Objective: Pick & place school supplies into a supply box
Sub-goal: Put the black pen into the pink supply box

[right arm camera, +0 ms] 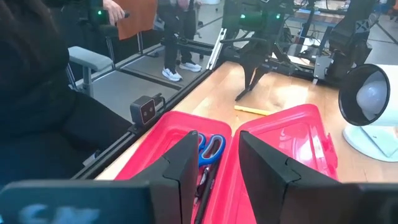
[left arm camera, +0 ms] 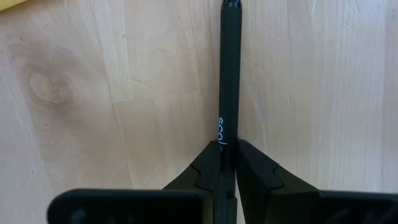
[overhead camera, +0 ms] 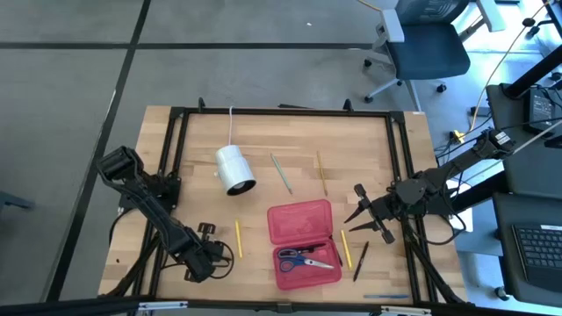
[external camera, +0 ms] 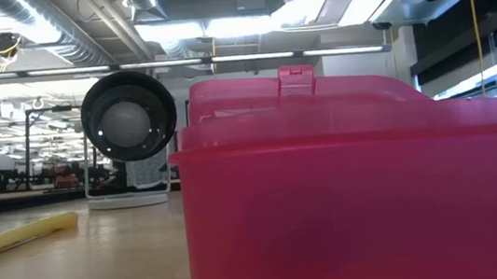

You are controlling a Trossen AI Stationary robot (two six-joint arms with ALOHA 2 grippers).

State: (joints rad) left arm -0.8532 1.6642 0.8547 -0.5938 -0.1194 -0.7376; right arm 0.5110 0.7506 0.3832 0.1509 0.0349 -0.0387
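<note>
Low view: the red supply box [external camera: 357,183] blocks most of the bench behind it and runs off the frame. Left wrist view: the black pen [left arm camera: 230,74] is cut off at the edge. High view: items beside the scissors [overhead camera: 303,258] are indistinct.

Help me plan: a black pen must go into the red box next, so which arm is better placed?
Left: its tool is shut on a black pen. The right tool hangs open, empty, beside the red box.
</note>
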